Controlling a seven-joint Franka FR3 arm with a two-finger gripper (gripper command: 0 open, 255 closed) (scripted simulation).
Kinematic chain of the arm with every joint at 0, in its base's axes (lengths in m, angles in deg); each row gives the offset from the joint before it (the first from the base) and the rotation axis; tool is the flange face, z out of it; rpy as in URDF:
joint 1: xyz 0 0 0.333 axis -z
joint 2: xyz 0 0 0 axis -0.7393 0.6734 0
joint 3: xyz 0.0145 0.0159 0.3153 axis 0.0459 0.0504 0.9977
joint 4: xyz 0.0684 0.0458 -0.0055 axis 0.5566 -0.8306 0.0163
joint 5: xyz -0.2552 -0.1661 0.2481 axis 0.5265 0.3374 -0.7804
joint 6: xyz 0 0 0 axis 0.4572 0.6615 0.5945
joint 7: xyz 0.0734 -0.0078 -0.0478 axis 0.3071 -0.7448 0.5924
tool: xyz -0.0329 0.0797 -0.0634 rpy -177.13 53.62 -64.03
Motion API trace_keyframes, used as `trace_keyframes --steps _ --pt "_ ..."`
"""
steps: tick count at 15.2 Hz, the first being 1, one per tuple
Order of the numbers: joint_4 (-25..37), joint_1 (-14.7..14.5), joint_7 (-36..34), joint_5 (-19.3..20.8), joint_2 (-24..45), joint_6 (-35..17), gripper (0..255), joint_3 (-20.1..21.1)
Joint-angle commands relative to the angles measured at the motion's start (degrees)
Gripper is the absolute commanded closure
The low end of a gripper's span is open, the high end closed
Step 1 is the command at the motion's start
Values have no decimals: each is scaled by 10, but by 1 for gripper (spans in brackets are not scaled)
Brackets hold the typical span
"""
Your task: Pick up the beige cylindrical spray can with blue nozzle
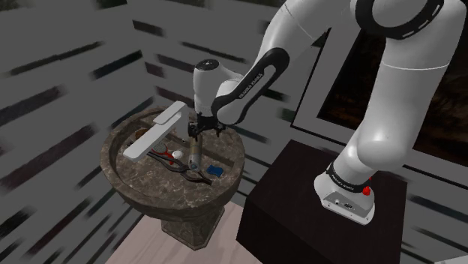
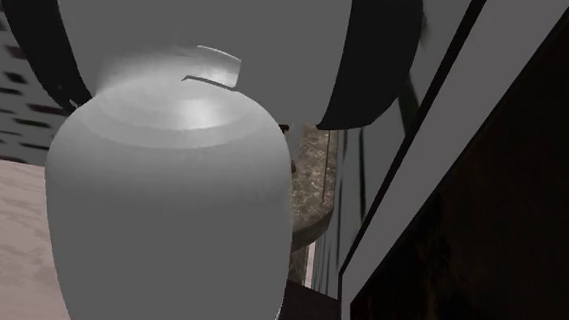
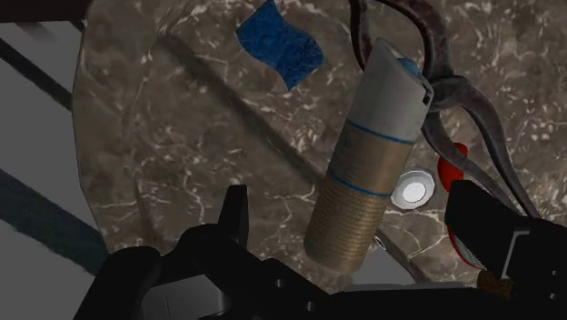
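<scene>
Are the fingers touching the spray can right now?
Apart. The wrist view shows the open fingers standing on either side of the spray can, with a plain gap between each finger and the can's sides.

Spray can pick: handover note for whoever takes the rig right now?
Gripper: open, low over the dark marbled stone basin, fingers either side of the beige ribbed cylindrical spray can with blue nozzle, not touching it.
Can: lying on its side in the basin, beside a red-handled tool.
Done: approach, alignment.
Left: descend, close, lift.
</scene>
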Motion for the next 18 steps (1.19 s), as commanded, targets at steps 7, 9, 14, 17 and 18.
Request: trace_keyframes --steps 7,9,14,17,18 --pt "163 -80 -122 81 190 -17 0 -75" --pt "172 -84 -126 84 203 -21 0 -79" --pt "185 -93 -136 94 238 -44 0 -91" --pt "189 -96 -138 97 249 -51 0 -95" --pt "188 -96 -139 97 248 -51 255 -95"
